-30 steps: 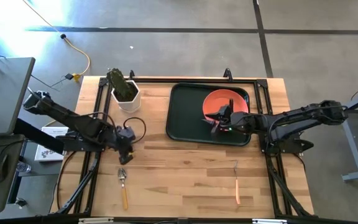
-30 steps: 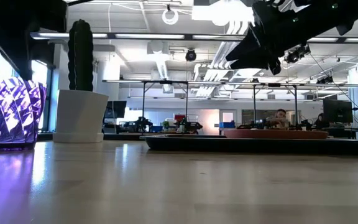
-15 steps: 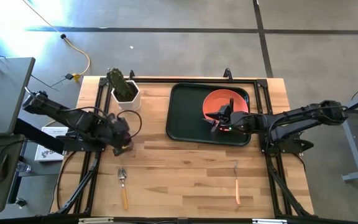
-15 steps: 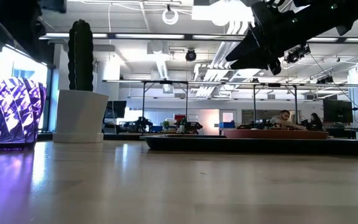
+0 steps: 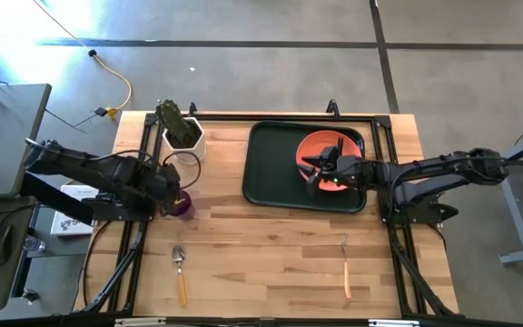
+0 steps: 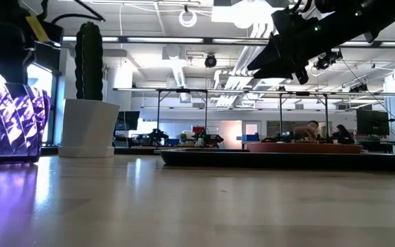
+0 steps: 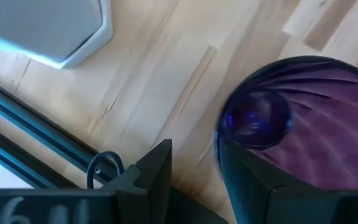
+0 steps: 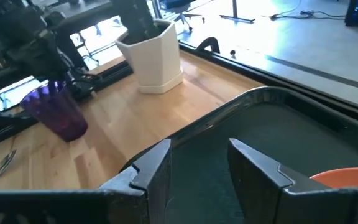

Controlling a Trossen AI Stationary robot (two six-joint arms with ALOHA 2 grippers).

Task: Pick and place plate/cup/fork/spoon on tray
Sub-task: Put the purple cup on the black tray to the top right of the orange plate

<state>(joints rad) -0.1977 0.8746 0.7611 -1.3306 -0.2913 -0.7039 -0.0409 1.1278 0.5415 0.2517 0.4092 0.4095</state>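
plate in tray at table's right; cup left of tray, before cactus pot; spoon, fork near front edge.

The table is open wood between the cup and the tray. The white cactus pot stands just beyond the cup, near the tray's left rim, narrowing that passage. The left gripper crowds the cup's left side. On the tray, the left half is bare; the plate and the right gripper occupy the right half. The spoon and fork lie along the front edge, well apart, with clear wood between them.
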